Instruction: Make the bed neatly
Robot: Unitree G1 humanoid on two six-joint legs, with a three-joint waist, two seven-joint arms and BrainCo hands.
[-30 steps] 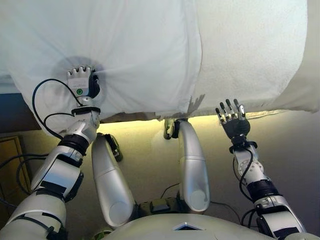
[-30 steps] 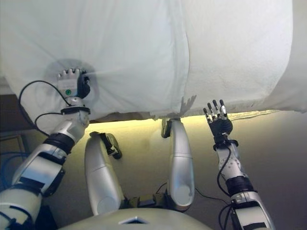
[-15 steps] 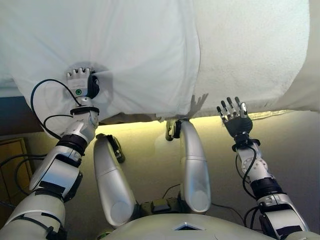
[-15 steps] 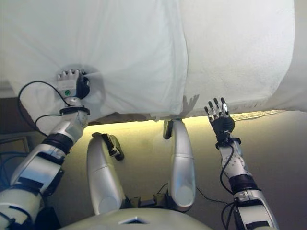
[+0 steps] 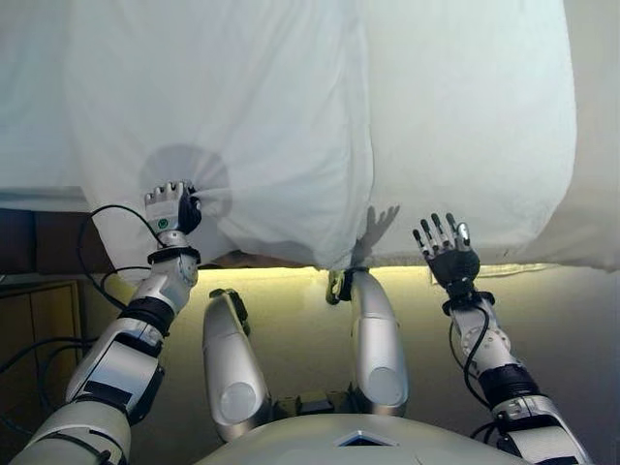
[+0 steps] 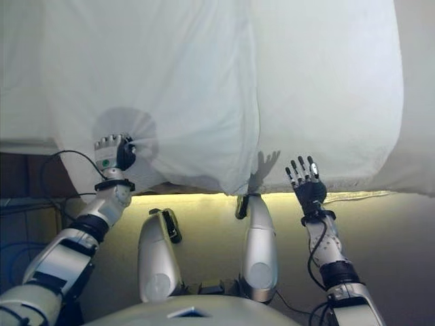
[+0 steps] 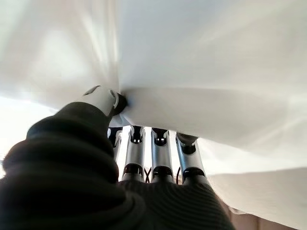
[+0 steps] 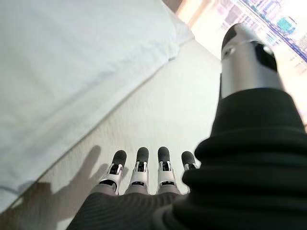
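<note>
White sheet (image 5: 242, 107) is draped over the left part of the bed (image 5: 465, 126), its near edge hanging past the mattress side; at the left it is pinched by the left hand (image 5: 170, 208), fingers and thumb curled into a gathered fold, which has been drawn nearer and higher than a second ago, so the pull looks under way; at the right, the right hand (image 5: 447, 249) is held splayed, touching nothing, beside the uncovered mattress

Bedroom: white-sheeted bed (image 5: 465, 116)
</note>
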